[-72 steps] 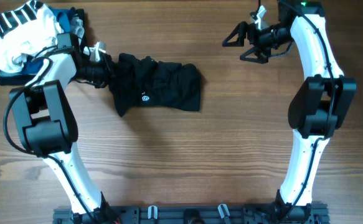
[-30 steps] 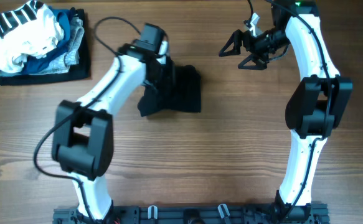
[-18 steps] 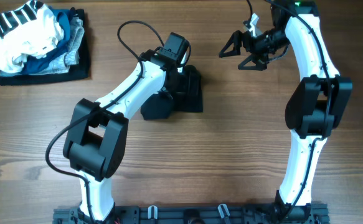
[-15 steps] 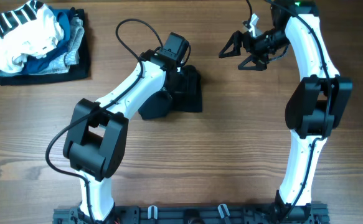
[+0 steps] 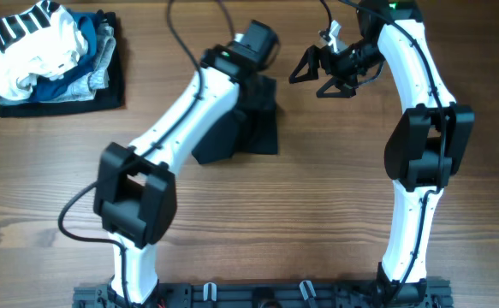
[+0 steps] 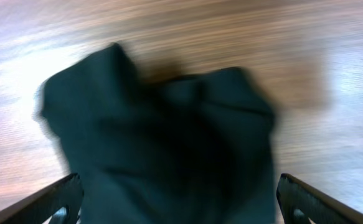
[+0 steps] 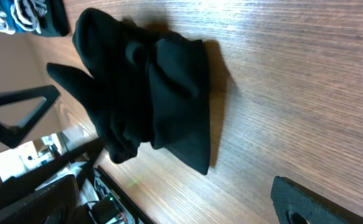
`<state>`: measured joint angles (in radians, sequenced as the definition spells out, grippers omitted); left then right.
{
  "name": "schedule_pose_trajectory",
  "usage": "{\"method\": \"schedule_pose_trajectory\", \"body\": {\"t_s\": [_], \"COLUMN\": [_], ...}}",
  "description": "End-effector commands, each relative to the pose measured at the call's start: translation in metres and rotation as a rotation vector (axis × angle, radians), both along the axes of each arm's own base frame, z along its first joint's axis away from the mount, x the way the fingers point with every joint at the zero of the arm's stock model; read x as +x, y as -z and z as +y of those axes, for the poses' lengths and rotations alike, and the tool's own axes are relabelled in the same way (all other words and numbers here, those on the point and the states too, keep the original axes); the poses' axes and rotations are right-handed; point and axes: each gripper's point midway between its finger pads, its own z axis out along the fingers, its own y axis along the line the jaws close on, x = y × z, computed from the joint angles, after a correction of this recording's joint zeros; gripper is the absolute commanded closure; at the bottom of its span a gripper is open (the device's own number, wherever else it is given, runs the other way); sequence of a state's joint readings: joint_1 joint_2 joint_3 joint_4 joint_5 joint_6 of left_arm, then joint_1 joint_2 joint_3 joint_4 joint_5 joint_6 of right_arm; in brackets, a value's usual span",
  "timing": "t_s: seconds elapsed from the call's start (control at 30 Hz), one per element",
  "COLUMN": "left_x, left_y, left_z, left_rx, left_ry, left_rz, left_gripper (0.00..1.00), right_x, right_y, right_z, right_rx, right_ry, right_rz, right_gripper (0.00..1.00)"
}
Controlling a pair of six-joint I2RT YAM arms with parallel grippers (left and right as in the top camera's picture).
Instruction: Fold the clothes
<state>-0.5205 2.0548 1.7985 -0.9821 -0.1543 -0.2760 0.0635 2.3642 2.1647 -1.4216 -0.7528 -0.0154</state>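
1. Left gripper (image 6: pixel 178 186) has just let go. A second ago it was clamped on the clothes (image 5: pixel 253 128), dragging the left end across to the right. Now its jaws are spread wide, nothing in them, and it hangs above the bundle.
2. We see the left arm shifted toward the far edge since half a second ago. The left wrist view is smeared, so we read it as moving.
3. Right gripper (image 5: pixel 305 84) is released and empty, as before. It has drifted a bit toward the garment and sits just beside its far right corner, not touching.
4. The clothes lie mid-table (image 5: pixel 335 222), far half, well apart from the stack of striped, blue and grey garments (image 5: pixel 48 56) in the far left corner.
5. We judge one fold has landed: the wide spread is now a compact doubled bundle, about half as wide.
6. The fabric is matte black, soft and plain. It is lumpy, with rounded bulges on one side (image 7: pixel 100 56) and a straighter edge opposite (image 7: pixel 200 124). It likely needs flattening.
7. The table is wood-grain and smooth.
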Motion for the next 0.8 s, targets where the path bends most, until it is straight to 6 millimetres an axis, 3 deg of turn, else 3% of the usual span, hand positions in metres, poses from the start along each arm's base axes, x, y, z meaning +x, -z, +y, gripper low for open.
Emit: {"method": "schedule_pose_trajectory", "body": {"t_s": [0.0, 0.13, 0.23, 0.33, 0.53, 0.7, 0.77], "left_x": [0.017, 0.020, 0.019, 0.018, 0.022, 0.019, 0.016], "left_y": [0.005, 0.005, 0.008, 0.011, 0.025, 0.028, 0.026], "left_z": [0.059, 0.090, 0.097, 0.093, 0.111, 0.097, 0.085], "left_rx": [-0.048, -0.075, -0.084, -0.200, -0.297, -0.394, -0.428], "left_ry": [-0.182, -0.243, -0.254, -0.233, -0.287, -0.241, -0.219], "left_rz": [0.055, 0.092, 0.112, 0.164, 0.232, 0.279, 0.294], "left_gripper": [0.00, 0.00, 0.00, 0.00, 0.00, 0.03, 0.18], "right_x": [0.012, 0.017, 0.019, 0.020, 0.020, 0.019, 0.019], "right_y": [-0.008, -0.007, -0.006, -0.006, -0.005, -0.005, -0.005], "right_z": [-0.017, -0.035, -0.039, -0.039, -0.041, -0.041, -0.041], "right_rx": [-0.035, -0.036, -0.036, -0.036, -0.050, -0.050, -0.051], "right_ry": [0.052, 0.101, 0.112, 0.114, 0.115, 0.115, 0.115], "right_rz": [-0.037, -0.025, -0.028, -0.032, -0.030, -0.028, -0.027], "right_gripper": [0.00, 0.00, 0.00, 0.00, 0.00, 0.00, 0.00]}}
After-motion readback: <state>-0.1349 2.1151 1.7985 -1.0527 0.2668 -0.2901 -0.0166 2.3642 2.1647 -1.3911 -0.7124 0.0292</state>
